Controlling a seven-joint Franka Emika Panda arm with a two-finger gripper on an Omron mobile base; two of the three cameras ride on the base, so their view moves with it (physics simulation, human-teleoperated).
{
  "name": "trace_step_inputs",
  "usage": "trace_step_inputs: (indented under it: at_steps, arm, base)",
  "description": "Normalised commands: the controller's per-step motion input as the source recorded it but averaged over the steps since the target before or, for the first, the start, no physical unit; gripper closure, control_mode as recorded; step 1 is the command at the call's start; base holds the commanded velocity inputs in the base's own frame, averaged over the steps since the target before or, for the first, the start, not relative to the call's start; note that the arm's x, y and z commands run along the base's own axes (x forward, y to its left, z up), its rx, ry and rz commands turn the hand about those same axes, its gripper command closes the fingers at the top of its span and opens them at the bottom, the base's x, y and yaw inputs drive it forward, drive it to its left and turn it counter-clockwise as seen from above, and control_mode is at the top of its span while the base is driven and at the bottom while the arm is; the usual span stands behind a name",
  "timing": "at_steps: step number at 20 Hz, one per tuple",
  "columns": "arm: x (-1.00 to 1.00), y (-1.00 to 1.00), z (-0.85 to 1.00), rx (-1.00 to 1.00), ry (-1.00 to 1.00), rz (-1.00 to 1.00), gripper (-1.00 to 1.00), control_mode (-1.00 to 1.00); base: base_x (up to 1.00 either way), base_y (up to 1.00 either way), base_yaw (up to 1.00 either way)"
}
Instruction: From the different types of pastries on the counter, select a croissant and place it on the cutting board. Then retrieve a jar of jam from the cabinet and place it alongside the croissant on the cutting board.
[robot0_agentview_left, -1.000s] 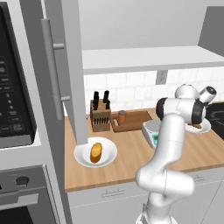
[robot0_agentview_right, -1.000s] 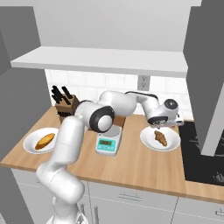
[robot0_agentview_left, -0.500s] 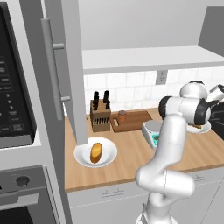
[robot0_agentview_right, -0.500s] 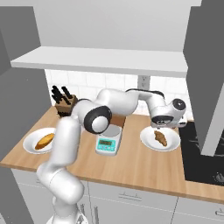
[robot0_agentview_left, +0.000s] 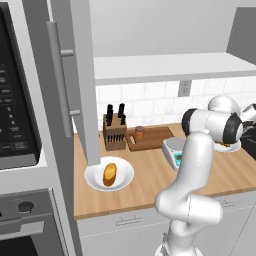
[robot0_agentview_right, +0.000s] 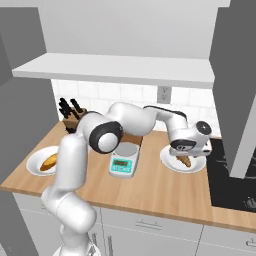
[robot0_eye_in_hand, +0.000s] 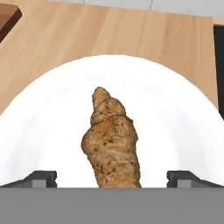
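Observation:
The golden-brown croissant (robot0_eye_in_hand: 111, 144) lies on a white plate (robot0_eye_in_hand: 52, 113) at the counter's right end. My gripper (robot0_eye_in_hand: 113, 178) hangs just above it, open, with one fingertip on each side of the pastry and nothing held. From the right base view the gripper (robot0_agentview_right: 188, 153) sits over the croissant (robot0_agentview_right: 184, 161). The cutting board (robot0_agentview_left: 156, 137) lies against the back wall, and the reddish-brown jar of jam (robot0_agentview_left: 139, 133) stands at its left end. The grey cabinet door (robot0_agentview_left: 77, 85) is swung open.
An orange-yellow roll (robot0_agentview_left: 109, 174) rests on a second white plate (robot0_agentview_left: 92, 177) at the counter's left. A knife block (robot0_agentview_left: 114, 132) stands by the board. A kitchen scale (robot0_agentview_right: 123, 160) sits mid-counter. The black stove (robot0_agentview_right: 232, 175) borders the croissant plate, and the microwave (robot0_agentview_left: 17, 100) is at far left.
The hand has shifted right and come down closer over the croissant plate. Its jaws stay open, and nothing on the counter has moved.

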Motion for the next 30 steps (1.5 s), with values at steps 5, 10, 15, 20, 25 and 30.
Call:
trace_step_inputs:
  at_steps: [5,10,15,20,25,30]
  arm:
    - [0.05,0.31,-0.01,0.0,0.01,0.0,-1.0,-1.0]
    - [0.34,0.2,-0.09,-0.05,0.11,0.0,-1.0,-1.0]
    - [0.76,-0.35,-0.01,-0.03,0.16,0.13,-1.0,-1.0]
    - [0.11,-0.04,-0.08,0.0,0.07,0.02,-1.0,-1.0]
    - [-0.01,0.01,-0.18,-0.02,0.01,0.0,-1.0,-1.0]
    - [0.0,0.08,-0.57,-0.12,0.1,0.0,-1.0,-1.0]
  base:
    - [0.0,0.0,0.0]
    - [0.0,0.0,0.0]
    - [0.0,0.0,0.0]
    - [0.0,0.0,0.0]
    - [0.0,0.0,0.0]
    - [0.0,0.0,0.0]
